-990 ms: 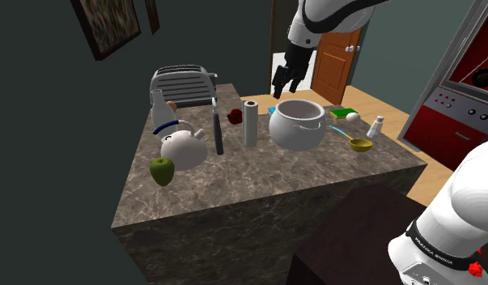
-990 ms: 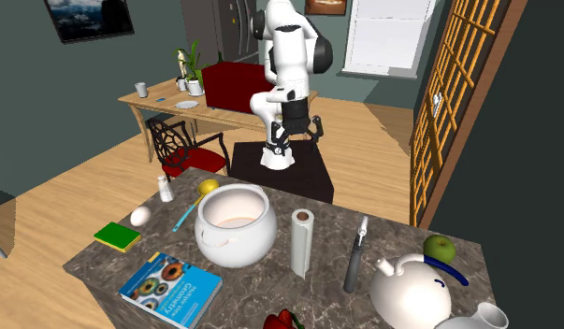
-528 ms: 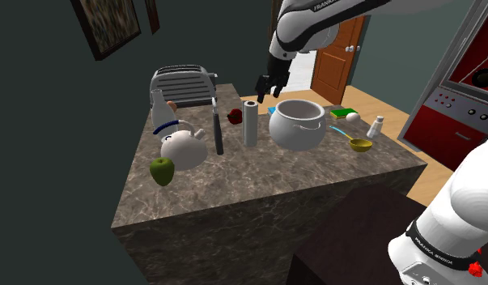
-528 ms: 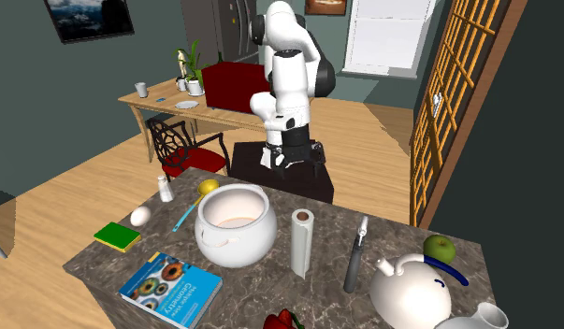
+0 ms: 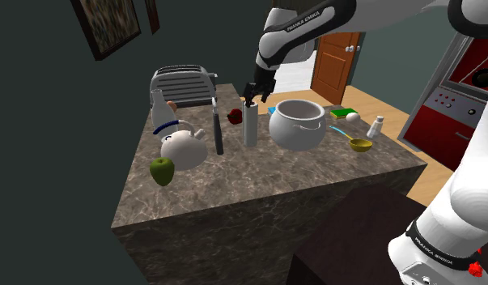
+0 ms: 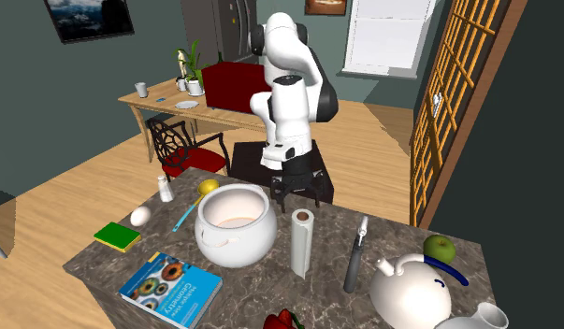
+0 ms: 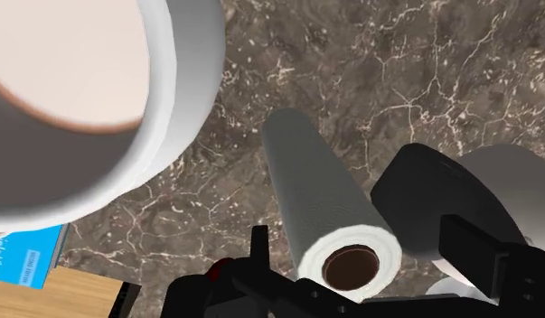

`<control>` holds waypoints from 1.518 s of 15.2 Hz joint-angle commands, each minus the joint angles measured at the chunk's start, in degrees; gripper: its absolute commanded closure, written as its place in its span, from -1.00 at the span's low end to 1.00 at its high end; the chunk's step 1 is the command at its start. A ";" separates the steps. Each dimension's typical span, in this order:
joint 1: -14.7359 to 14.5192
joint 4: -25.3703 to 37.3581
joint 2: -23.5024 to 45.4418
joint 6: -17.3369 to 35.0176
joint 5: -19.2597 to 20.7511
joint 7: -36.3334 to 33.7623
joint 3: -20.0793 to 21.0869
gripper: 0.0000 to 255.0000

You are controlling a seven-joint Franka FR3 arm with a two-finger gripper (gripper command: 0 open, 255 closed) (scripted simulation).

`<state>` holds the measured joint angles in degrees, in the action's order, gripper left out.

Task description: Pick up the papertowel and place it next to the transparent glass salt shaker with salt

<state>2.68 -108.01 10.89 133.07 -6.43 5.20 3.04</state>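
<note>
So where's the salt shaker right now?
In the shoulder view, the salt shaker stands at the right end of the counter, just beside the white egg and the yellow spoon.

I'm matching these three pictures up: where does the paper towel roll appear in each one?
Shoulder view: the roll stands upright mid-counter, just left of the white pot.
Second exterior view: the roll stands upright, just right of the pot.
Wrist view: the roll is seen from above, brown core showing, beside the pot's wall.
Shared landmark: the pot.
</note>
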 commanded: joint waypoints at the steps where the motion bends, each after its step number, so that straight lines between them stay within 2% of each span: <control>1: -0.04 0.10 1.11 1.08 -0.02 0.03 0.02 -1.00; 5: -0.23 -0.17 3.48 3.73 -0.03 0.04 0.12 -1.00; 13: -0.23 -0.17 3.47 3.72 -0.03 0.04 0.12 -1.00; 14: -0.23 -0.17 3.47 3.72 -0.03 0.04 0.12 1.00; 23: -0.23 -0.17 3.48 3.73 -0.03 0.04 0.12 1.00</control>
<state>2.50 -108.13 14.34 136.80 -6.45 5.27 3.11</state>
